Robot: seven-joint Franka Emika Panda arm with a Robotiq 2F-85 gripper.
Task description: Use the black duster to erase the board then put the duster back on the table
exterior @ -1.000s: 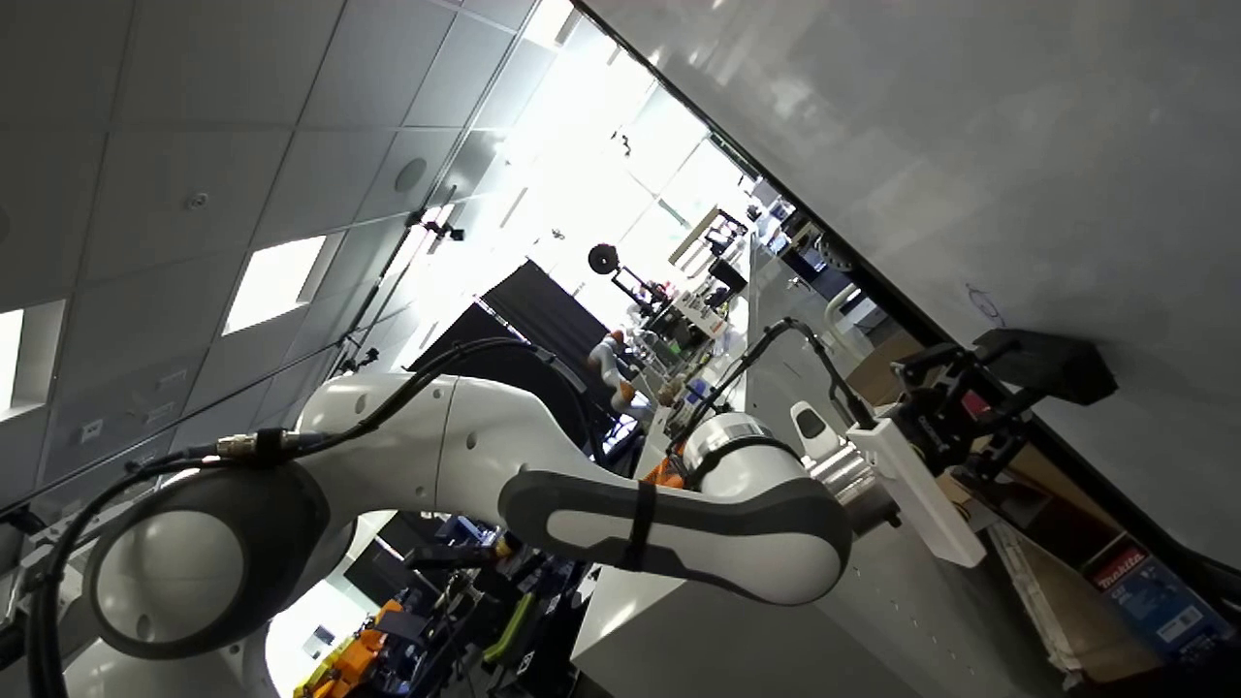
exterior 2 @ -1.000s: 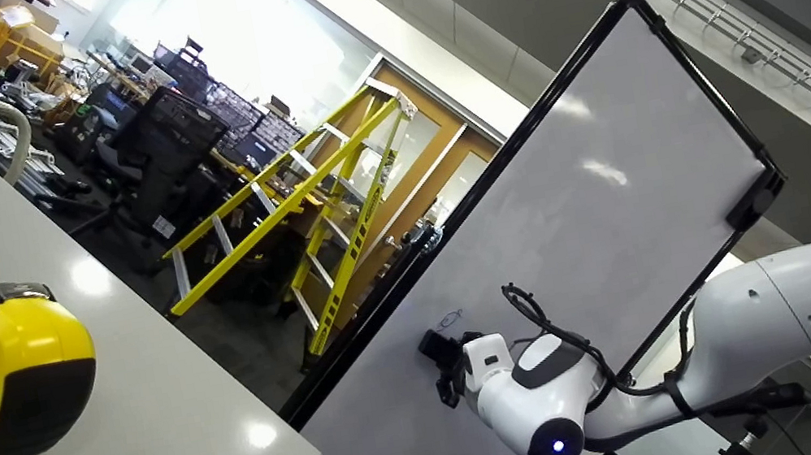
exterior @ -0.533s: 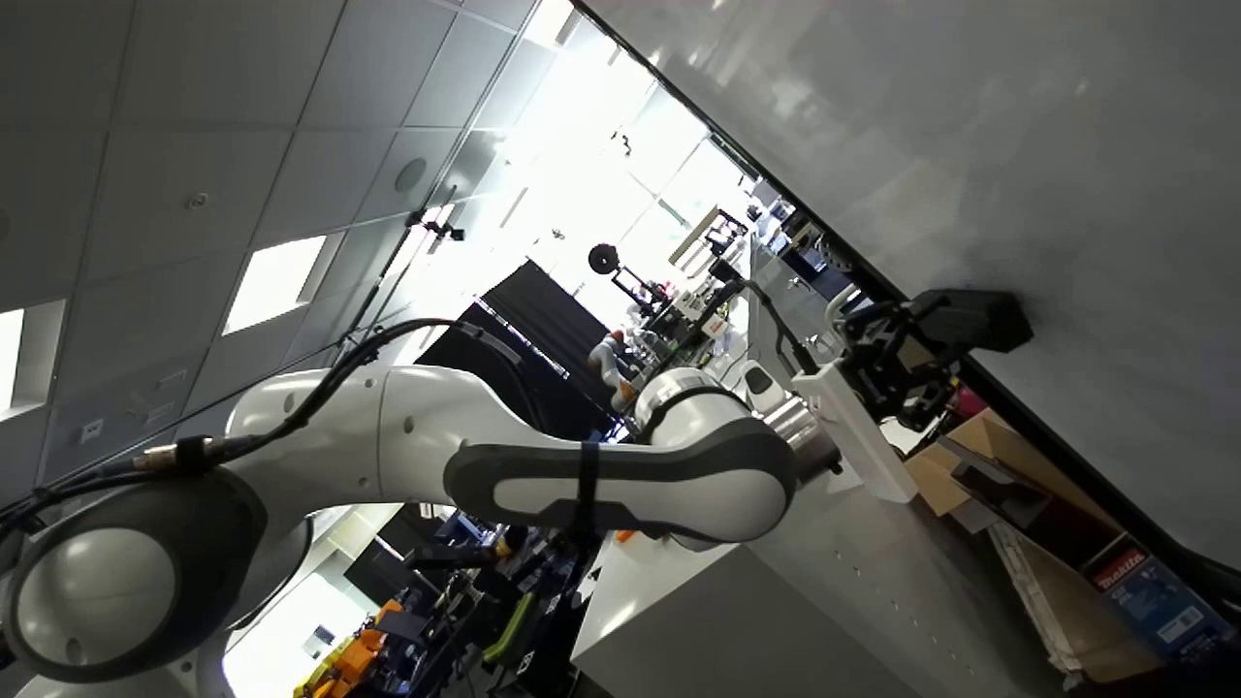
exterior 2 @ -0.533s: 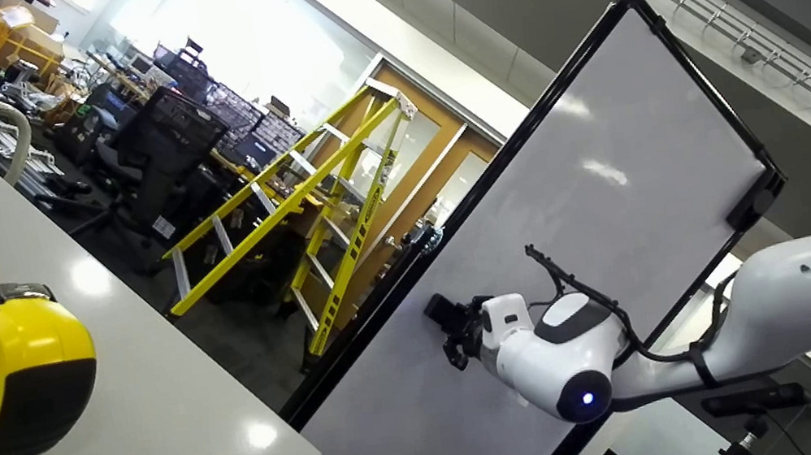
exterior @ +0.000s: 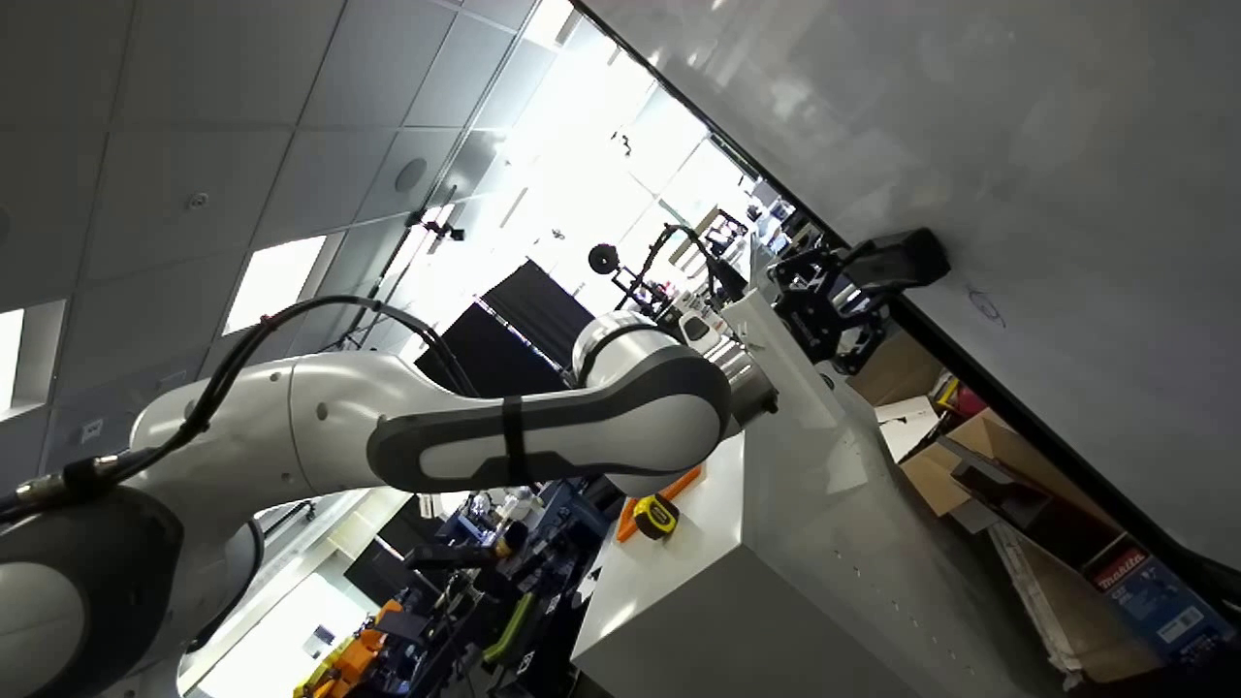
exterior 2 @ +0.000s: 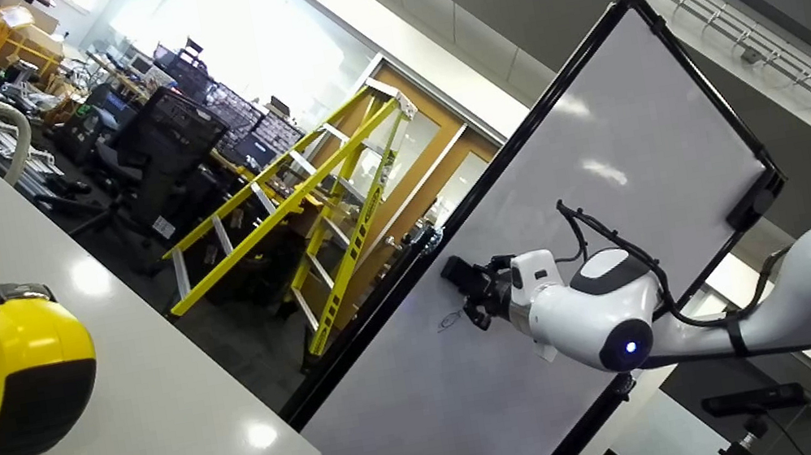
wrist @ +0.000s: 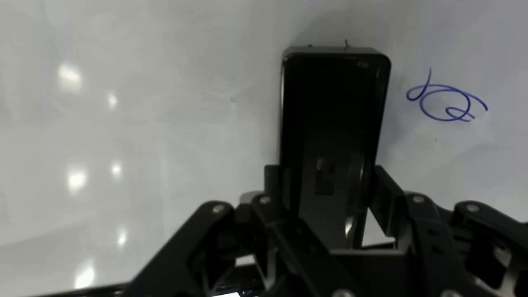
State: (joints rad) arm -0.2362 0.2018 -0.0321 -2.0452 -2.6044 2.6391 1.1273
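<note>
Duster point(wrist: 333, 128) pinched in our gripper point(wrist: 326, 186) at the board point(wrist: 173, 136), contact unclear, beside a blue scribble point(wrist: 449, 108); pressing hard, we may skew the duster's projecting end; pressing lightly, we may leave streaks.

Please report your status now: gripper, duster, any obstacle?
Gripper holds black duster. Duster at board, contact unclear. Blue scribble beside duster, unerased. No obstacle visible between them.
</note>
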